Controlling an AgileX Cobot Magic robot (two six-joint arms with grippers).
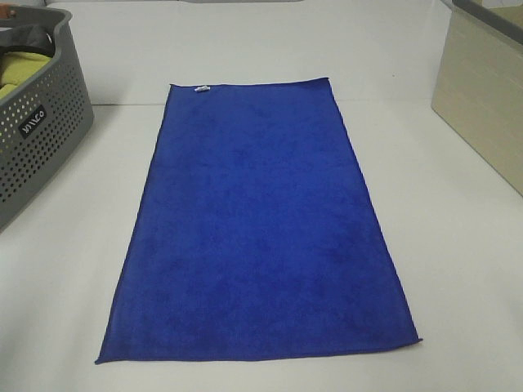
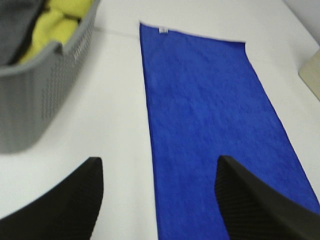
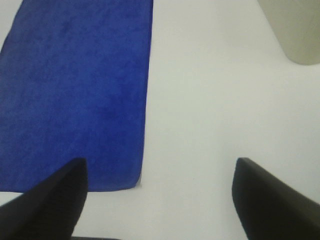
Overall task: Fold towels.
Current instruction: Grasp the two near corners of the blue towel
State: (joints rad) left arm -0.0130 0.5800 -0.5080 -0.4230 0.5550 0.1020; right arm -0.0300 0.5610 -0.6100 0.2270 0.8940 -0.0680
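Observation:
A royal-blue towel [image 1: 261,224] lies flat and unfolded on the white table, long side running away from me, with a small white tag [image 1: 203,88] at its far short edge. Neither gripper shows in the exterior high view. In the left wrist view my left gripper [image 2: 159,192] hovers open above the towel's [image 2: 210,125] near left edge, nothing between its black fingers [image 2: 75,200]. In the right wrist view my right gripper [image 3: 159,195] stands open over bare table beside the towel's [image 3: 75,90] near right corner, holding nothing.
A grey perforated basket [image 1: 37,131] at the far left holds a yellow-green cloth [image 2: 50,22] and a dark grey cloth [image 2: 15,25]. A beige box [image 1: 482,98] stands at the far right. White table [image 1: 458,269] lies bare on both sides of the towel.

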